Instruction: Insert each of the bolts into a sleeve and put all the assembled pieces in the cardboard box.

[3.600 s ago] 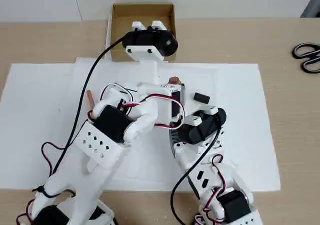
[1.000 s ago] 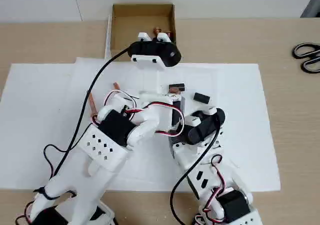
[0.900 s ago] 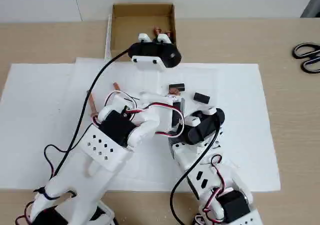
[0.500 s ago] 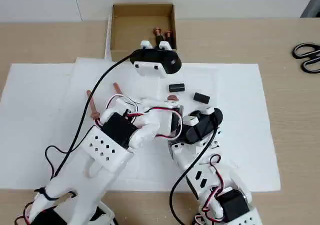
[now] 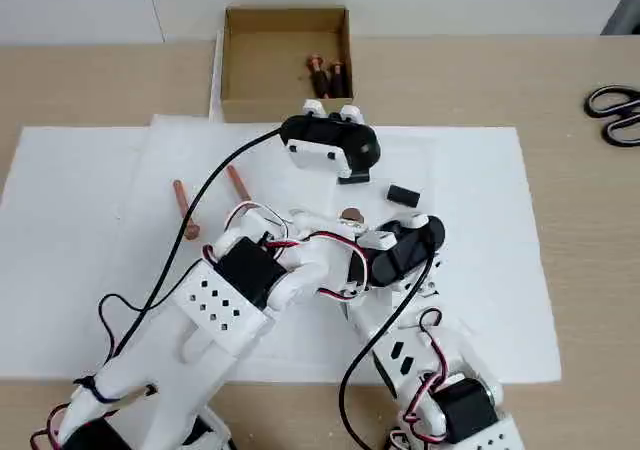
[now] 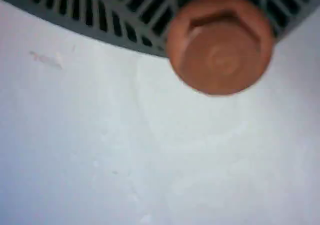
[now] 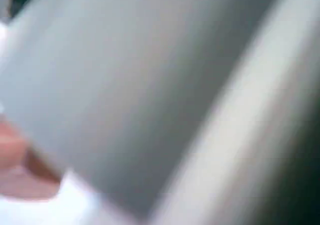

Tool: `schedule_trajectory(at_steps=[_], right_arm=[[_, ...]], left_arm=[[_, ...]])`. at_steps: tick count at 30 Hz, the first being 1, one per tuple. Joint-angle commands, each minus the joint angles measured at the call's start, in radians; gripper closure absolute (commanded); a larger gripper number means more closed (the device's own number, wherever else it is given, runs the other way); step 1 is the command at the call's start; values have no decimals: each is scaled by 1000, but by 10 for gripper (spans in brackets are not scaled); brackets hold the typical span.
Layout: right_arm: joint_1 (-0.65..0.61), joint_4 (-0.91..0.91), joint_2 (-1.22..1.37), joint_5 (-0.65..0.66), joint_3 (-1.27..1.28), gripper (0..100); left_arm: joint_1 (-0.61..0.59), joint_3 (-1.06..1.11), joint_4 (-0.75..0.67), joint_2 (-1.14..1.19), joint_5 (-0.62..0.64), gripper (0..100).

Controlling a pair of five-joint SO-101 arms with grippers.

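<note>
Withdrawn from the cardboard box [image 5: 258,70] at upper centre, the left gripper [image 5: 332,110] is held over the white sheet [image 5: 80,230], fingers closed on a copper bolt. Two assembled pieces [image 5: 325,73] lie boxed. The grip of the right arm [image 5: 405,252] cannot be told. Next, that bolt must be fitted into a sleeve [image 5: 403,195].

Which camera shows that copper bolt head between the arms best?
The left wrist view: the bolt head is large, its hexagonal recess plain. The high view shows it small between the arms. The right wrist view has a reddish blur, unidentifiable.
</note>
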Motion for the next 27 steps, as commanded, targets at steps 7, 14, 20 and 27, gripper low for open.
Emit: schedule_trajectory(at_steps=[7, 14, 20, 27], right_arm=[[7, -27, -19, -5, -25, 995], [7, -25, -19, -5, -25, 995], [7, -27, -19, -5, -25, 995], [7, -31, -13, -5, -25, 995]], left_arm=[[-38, 8, 0, -6, -14, 856], [-75, 5, 2, -8, -12, 763], [-117, -130, 58, -8, -14, 762], [-187, -303, 181, -8, -15, 761]])
